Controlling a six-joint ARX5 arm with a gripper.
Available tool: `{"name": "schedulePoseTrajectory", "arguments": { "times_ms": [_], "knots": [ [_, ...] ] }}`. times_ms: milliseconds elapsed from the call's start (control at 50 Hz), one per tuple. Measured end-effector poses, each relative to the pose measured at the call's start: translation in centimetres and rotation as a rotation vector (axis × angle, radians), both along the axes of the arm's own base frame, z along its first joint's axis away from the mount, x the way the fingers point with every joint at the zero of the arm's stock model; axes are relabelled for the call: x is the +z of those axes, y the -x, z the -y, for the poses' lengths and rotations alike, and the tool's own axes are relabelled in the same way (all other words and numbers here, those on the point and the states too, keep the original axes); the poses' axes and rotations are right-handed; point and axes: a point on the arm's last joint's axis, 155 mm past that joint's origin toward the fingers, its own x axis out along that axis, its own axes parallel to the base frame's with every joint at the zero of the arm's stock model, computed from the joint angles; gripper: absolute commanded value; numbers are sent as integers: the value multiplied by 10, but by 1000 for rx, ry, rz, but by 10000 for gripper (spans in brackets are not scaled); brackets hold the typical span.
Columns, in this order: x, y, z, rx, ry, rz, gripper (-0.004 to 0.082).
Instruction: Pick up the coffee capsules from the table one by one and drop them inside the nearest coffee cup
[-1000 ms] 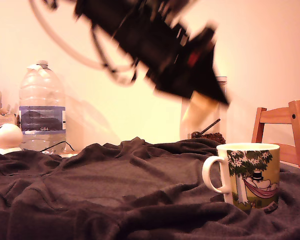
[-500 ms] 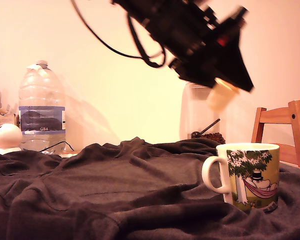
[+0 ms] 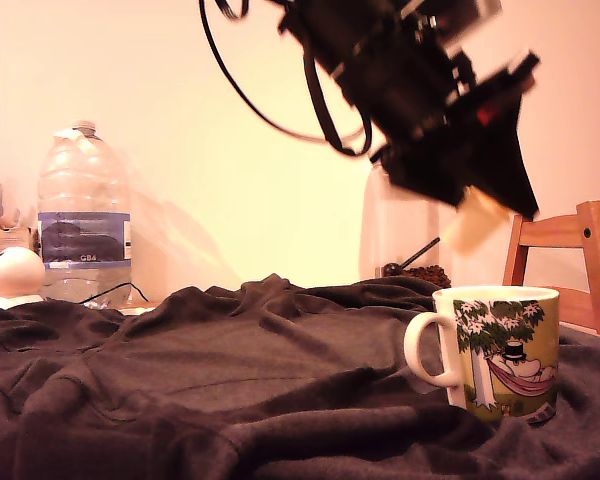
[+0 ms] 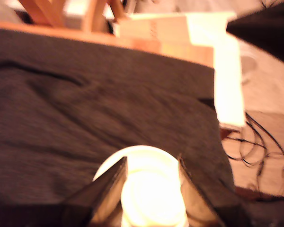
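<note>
Capsule: cream capsule [image 3: 475, 222] held in the air above the cup, a little toward the exterior view's left of the cup's middle; in the wrist view it sits directly over the cup's white rim.
Gripper: gripper [image 3: 480, 215] clamped on the capsule, one dark finger on each side of it, tilted down toward the cup; blurred in both views.
Cup: white printed cup [image 3: 500, 348] upright on the worktop, handle toward the exterior view's left, apart from the capsule.
Worktop: worktop [image 3: 230, 380] draped in wrinkled dark grey cloth around the cup.
Chair: wooden chair [image 3: 570, 260] just behind the cup, at the exterior view's right.
Bottle: large clear bottle [image 3: 84, 215] well apart from the cup, at the exterior view's left.
</note>
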Motion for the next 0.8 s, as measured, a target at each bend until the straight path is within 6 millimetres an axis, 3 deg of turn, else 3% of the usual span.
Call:
{"name": "schedulePoseTrajectory", "arguments": {
  "times_ms": [580,620,740,800],
  "knots": [
    [-6,5,6,-17,4,-7,244],
    [-6,5,6,-18,4,-7,285],
    [-4,5,8,-24,15,-7,551],
    [-2,5,11,-26,28,-3,629]
  ]
}}
